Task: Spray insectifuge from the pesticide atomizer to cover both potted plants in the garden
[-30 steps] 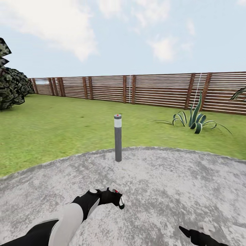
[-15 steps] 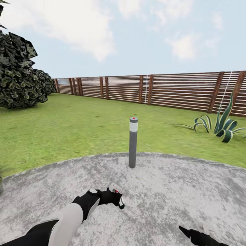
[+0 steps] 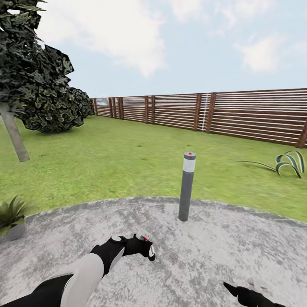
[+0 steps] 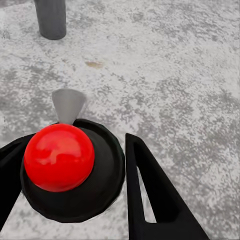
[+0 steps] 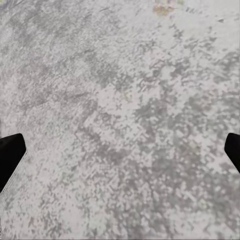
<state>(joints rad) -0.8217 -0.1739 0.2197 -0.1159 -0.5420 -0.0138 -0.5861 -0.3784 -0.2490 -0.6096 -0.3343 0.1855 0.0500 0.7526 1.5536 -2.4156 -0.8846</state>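
My left gripper (image 3: 143, 247) hangs low over the grey paving, shut on the pesticide atomizer (image 3: 146, 237). In the left wrist view the atomizer (image 4: 59, 157) shows a red round top on a black cap with a grey nozzle, and a black finger (image 4: 150, 195) stands on each side of it. One potted plant (image 3: 12, 211), a low green rosette in a small grey pot, sits at the paving's left edge, well to the left of my left arm. My right gripper (image 3: 245, 292) is at the bottom right, open, with its fingertips (image 5: 10, 152) wide apart over bare paving.
A grey bollard lamp (image 3: 186, 187) stands at the paving's far edge ahead. Beyond it lie green lawn (image 3: 128, 157) and a brown slatted fence (image 3: 213, 113). A dark leafy tree (image 3: 34, 85) stands at the left, and a potless striped spiky plant (image 3: 290, 162) at the right.
The camera has turned left, so bollard and spiky plant slid right in the picture. The tree has moved further into view and a potted plant has come into view at the left. Both arms hold their pose.
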